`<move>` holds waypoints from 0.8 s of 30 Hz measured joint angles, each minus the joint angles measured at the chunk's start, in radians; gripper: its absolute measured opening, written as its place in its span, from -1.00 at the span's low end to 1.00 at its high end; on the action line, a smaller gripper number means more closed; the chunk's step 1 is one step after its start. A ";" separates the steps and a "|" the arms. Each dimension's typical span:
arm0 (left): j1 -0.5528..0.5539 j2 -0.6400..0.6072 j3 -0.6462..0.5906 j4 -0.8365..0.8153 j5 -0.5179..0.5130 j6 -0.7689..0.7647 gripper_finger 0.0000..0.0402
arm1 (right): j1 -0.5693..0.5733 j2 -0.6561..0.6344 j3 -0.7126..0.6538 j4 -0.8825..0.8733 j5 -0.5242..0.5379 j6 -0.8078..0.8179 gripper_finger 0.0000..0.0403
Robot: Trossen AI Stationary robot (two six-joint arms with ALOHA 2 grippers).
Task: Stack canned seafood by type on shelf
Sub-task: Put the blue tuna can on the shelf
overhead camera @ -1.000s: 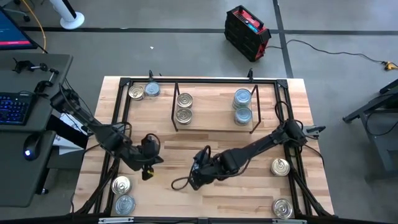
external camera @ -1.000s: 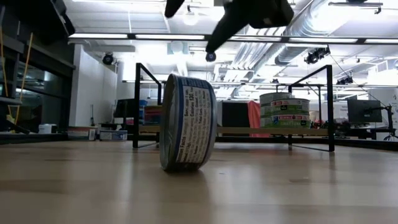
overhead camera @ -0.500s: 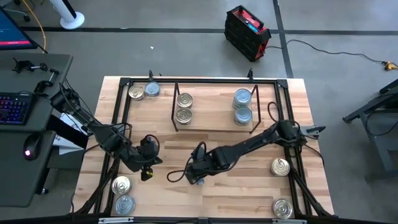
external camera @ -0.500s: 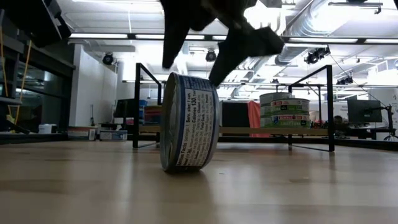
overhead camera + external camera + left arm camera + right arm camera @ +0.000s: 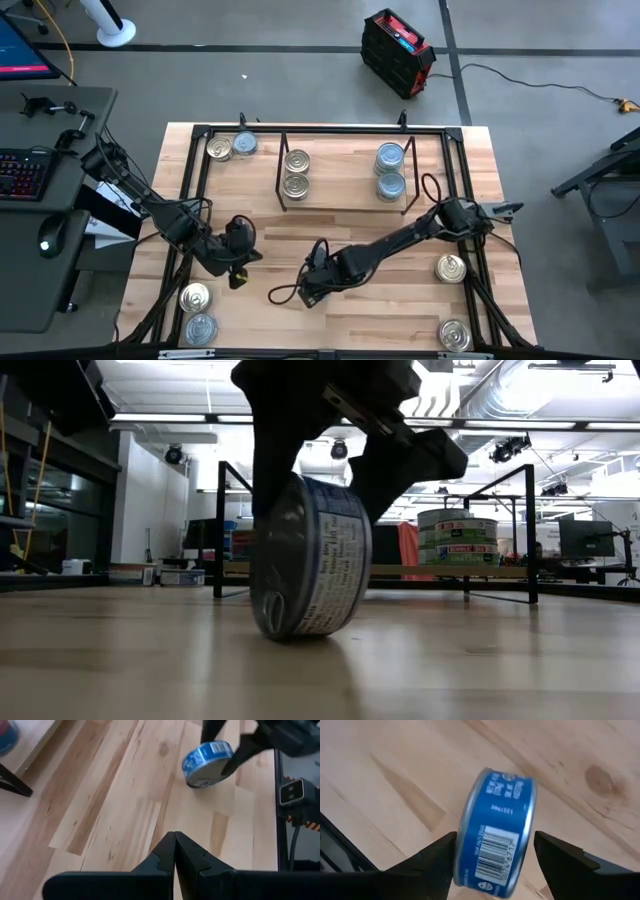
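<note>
A blue-walled tin of canned seafood [image 5: 495,835] stands on its rim on the wooden table, near the middle, leaning a little [image 5: 305,560]. My right gripper [image 5: 312,285] is open and straddles it from above, one finger at each flat end, hiding it in the high view. My left gripper [image 5: 175,845] is shut and holds nothing; it hangs over the table to the tin's left [image 5: 238,268]. On the shelf [image 5: 340,205] at the far side, gold-lidded tins [image 5: 296,172] sit at its left and silver-blue ones [image 5: 390,170] at its right. My right gripper meets the tin with one finger [image 5: 435,855], which lies against the rim of one flat end [image 5: 462,850]. The other finger [image 5: 555,852] stands a little off the opposite end. The fingers point steeply down. The tin rests on its curved wall, tilted.
Loose tins lie flat at the far left corner [image 5: 219,148], the near left [image 5: 196,297] and along the right side [image 5: 451,268]. Black frame bars [image 5: 190,200] run along the table's edges. Bare wood lies between the shelf and the near edge.
My right gripper has come down over the standing tin, so its fingers now reach past both flat ends. The tin, upright on its rim before, has turned and tipped, and its silver end now shows in the low view.
</note>
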 joint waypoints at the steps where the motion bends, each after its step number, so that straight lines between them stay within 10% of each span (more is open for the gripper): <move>1: 0.000 0.000 0.000 0.001 -0.006 -0.007 -1.00 | 0.002 0.001 0.000 0.000 -0.002 -0.003 0.24; 8: 0.000 0.000 0.000 0.001 -0.041 -0.067 -1.00 | 0.008 -0.018 0.000 -0.033 -0.016 -0.087 -0.44; 19: 0.000 0.000 0.000 0.002 -0.057 -0.086 -1.00 | 0.024 -0.195 -0.026 -0.515 -0.012 -0.251 -0.44; 24: -0.001 0.000 0.000 0.002 -0.060 -0.120 -1.00 | 0.055 -0.394 -0.332 -0.417 -0.096 -0.138 -0.44</move>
